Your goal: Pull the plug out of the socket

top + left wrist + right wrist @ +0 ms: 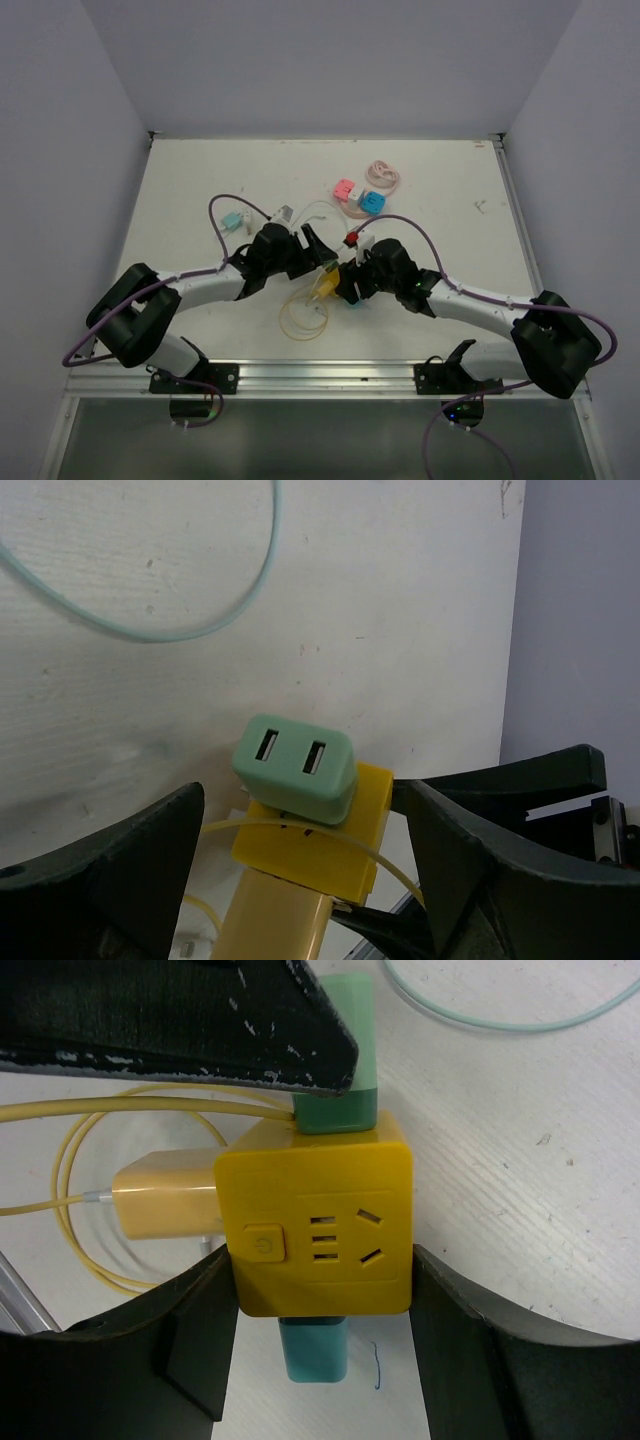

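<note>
A yellow cube socket (320, 1225) has a green two-port USB plug (295, 768) in one face, a teal plug (315, 1350) in the opposite face and a yellow plug (165, 1200) at its side. My right gripper (320, 1290) is shut on the socket, a finger pressed against each side. My left gripper (297, 800) is open, its fingers standing wide on either side of the green plug. One left finger (200, 1020) hides part of that plug in the right wrist view. In the top view both grippers meet at the socket (326, 283) at the table's near middle.
A yellow cable coil (303, 315) lies under the socket. Pink (345, 189) and blue (373, 202) adaptors and a pink cable coil (385, 176) lie further back. A teal plug (233, 221) and a white plug (283, 212) lie behind the left arm.
</note>
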